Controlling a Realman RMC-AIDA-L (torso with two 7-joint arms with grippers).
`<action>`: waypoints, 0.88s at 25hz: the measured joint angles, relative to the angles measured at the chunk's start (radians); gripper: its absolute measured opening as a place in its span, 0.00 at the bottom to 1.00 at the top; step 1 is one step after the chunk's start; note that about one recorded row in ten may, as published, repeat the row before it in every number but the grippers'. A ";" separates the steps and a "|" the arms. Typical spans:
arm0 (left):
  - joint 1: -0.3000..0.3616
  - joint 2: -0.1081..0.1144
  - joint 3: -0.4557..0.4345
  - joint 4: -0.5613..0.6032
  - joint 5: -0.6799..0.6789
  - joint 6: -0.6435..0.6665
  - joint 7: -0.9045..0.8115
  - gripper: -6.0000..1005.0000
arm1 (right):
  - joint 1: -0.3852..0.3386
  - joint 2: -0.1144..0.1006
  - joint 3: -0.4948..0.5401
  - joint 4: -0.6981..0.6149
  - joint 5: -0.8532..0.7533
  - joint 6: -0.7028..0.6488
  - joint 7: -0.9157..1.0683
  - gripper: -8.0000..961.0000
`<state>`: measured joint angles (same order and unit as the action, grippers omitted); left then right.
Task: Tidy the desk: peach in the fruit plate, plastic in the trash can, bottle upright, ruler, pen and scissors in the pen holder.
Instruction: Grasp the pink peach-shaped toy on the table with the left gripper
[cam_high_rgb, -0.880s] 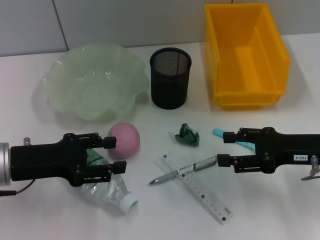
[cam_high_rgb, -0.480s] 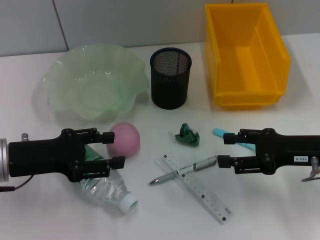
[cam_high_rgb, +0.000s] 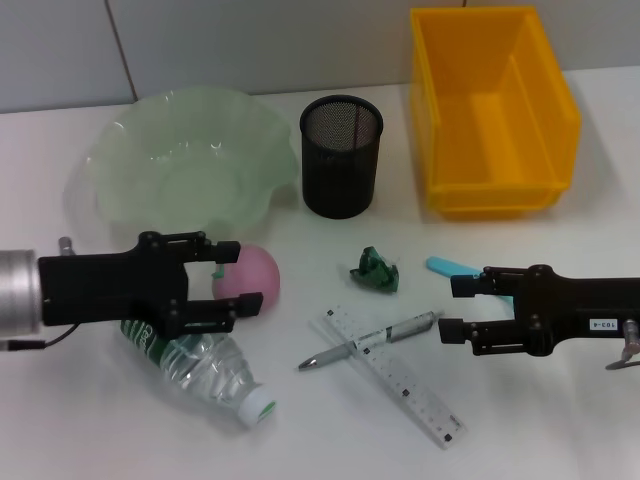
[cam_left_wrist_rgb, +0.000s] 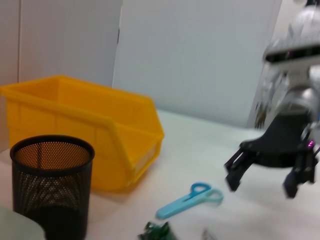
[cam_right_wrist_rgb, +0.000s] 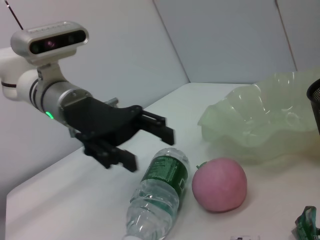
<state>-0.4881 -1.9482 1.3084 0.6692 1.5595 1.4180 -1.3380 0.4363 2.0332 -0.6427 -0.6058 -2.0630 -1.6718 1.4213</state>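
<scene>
The pink peach (cam_high_rgb: 262, 277) lies on the table in front of the green glass fruit plate (cam_high_rgb: 185, 175). My left gripper (cam_high_rgb: 242, 275) is open and hovers at the peach's left side. In the right wrist view the left gripper (cam_right_wrist_rgb: 150, 142) is above the bottle's base and clear of the peach (cam_right_wrist_rgb: 219, 184). The clear bottle (cam_high_rgb: 205, 368) lies on its side. Crumpled green plastic (cam_high_rgb: 376, 270) sits mid-table. A pen (cam_high_rgb: 365, 342) lies across the ruler (cam_high_rgb: 400, 380). My right gripper (cam_high_rgb: 450, 310) is open, beside the pen's end and partly covering the blue scissors (cam_high_rgb: 441, 266).
A black mesh pen holder (cam_high_rgb: 341, 155) stands behind the plastic. To its right at the back is the yellow trash can (cam_high_rgb: 490, 110). The left wrist view shows the scissors (cam_left_wrist_rgb: 190, 200) lying whole between the trash can (cam_left_wrist_rgb: 100, 135) and the right gripper (cam_left_wrist_rgb: 270, 167).
My left gripper has moved off the bottle, away from me and to the right, up to the peach. The right gripper has shifted slightly toward the table's front edge.
</scene>
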 joint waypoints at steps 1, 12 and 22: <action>0.000 0.000 0.000 0.000 0.000 0.000 0.000 0.72 | 0.000 0.000 0.000 0.000 0.000 0.000 0.000 0.83; -0.006 -0.113 -0.005 0.141 0.258 -0.245 -0.008 0.72 | -0.001 0.003 0.002 -0.001 0.000 -0.002 0.009 0.83; -0.006 -0.118 0.012 0.136 0.276 -0.333 -0.008 0.72 | 0.000 0.002 0.001 -0.006 0.000 -0.033 0.030 0.83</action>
<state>-0.4937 -2.0658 1.3206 0.8049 1.8355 1.0854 -1.3464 0.4361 2.0355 -0.6413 -0.6117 -2.0632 -1.7046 1.4511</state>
